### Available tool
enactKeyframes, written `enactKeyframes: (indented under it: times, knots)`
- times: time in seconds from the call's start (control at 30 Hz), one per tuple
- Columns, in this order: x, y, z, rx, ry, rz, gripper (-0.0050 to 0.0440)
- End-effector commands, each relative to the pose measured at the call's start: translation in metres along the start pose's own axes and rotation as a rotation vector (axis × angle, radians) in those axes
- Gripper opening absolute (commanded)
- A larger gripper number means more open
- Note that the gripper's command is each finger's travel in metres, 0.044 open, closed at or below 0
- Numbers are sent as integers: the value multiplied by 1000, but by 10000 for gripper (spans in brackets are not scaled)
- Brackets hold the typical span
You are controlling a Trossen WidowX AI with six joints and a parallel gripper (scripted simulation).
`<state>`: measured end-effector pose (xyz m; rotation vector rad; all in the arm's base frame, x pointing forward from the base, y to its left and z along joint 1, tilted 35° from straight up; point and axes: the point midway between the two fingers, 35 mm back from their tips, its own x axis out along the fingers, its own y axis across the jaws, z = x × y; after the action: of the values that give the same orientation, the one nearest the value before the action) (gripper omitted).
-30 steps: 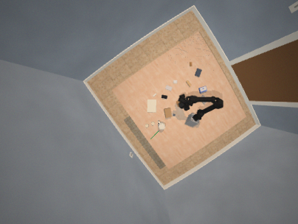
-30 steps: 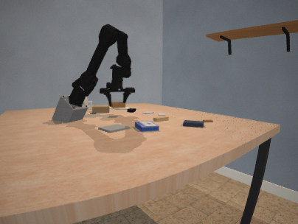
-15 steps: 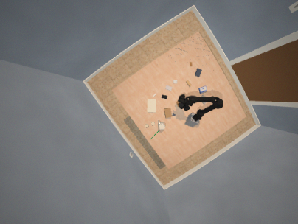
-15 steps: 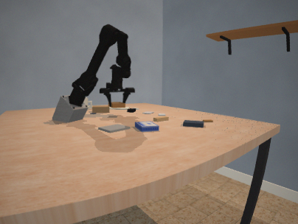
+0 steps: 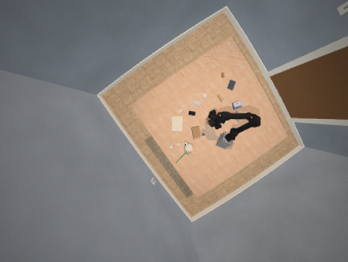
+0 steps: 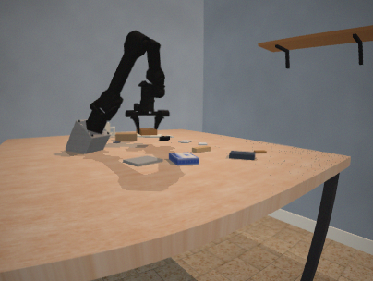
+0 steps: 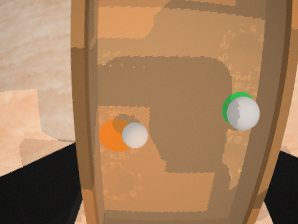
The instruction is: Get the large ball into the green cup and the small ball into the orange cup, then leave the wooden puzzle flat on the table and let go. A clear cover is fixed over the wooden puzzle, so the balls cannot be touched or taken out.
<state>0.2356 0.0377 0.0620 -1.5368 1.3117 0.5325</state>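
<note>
The wooden puzzle (image 7: 176, 112) fills the wrist view, a shallow tray under a clear cover. The large white ball (image 7: 242, 113) sits over the green cup (image 7: 233, 107) at the right. The small white ball (image 7: 136, 135) lies at the right edge of the orange cup (image 7: 115, 135), overlapping it. My gripper (image 6: 148, 122) is shut on the puzzle (image 6: 148, 131) and holds it a little above the table, among the other objects. Its black fingers (image 7: 40, 209) show at the lower corners of the wrist view. From above, the gripper (image 5: 212, 120) is near the table's middle.
Small flat objects lie on the table: a tan block (image 6: 126, 137), a grey plate (image 6: 142, 160), a blue box (image 6: 184, 158), a dark blue block (image 6: 242, 154), a tan piece (image 6: 201, 149). The arm's grey base (image 6: 86, 137) stands at the left. A shelf (image 6: 318, 39) hangs on the right wall.
</note>
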Motion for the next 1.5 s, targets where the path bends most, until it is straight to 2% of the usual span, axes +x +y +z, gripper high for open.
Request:
enactKeyframes:
  times: [0.0,1.47]
  knots:
    - [0,1,0,-1,-11,-2,0]
    - [0,1,0,-1,8,0,0]
